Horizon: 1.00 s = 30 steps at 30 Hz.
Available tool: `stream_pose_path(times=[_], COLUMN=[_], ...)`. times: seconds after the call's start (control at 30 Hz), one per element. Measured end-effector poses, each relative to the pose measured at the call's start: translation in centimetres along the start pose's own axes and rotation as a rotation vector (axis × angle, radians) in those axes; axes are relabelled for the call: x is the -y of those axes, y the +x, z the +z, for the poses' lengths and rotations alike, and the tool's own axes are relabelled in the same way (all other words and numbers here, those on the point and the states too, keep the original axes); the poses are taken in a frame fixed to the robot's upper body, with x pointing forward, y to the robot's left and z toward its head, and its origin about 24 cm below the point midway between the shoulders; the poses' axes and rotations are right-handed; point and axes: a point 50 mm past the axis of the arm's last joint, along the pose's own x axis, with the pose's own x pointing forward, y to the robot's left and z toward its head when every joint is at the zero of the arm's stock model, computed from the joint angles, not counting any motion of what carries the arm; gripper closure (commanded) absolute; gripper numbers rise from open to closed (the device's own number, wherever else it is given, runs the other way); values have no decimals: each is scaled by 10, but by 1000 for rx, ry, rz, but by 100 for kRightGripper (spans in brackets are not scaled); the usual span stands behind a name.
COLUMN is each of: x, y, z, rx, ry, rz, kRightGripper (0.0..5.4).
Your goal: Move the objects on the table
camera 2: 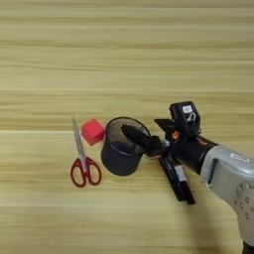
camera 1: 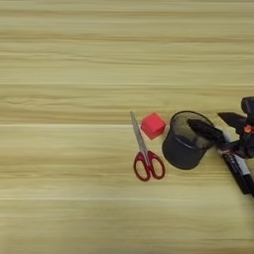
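Observation:
A black wire-mesh pen cup stands upright on the wooden table, right of centre. My right gripper is open. Its left finger reaches over the cup's opening, and the other finger stays outside, to the right of the rim. Two markers lie side by side on the table just right of the cup, slanting toward the lower right. One is a black marker. The other marker shows some white. The gripper's body hides their upper ends.
Red-handled scissors lie left of the cup, blades pointing away from me. A small red cube sits between the scissors and the cup. My silver forearm fills the lower right corner.

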Motion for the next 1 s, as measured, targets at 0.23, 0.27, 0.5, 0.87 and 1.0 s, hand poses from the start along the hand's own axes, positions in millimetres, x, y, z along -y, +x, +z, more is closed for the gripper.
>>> stream_pose_path(times=[0.23,0.27,0.5,0.87,1.0], x=[-1,0,1,2,2], y=[5,5,8,9,9], z=[-5,-5,-9,-11,-11], rx=[-17,-19,-32,-43,-44], ry=[15,20,36,34,33], rz=[7,6,6,-6,-8], kRightGripper=[99,107,183,294,345])
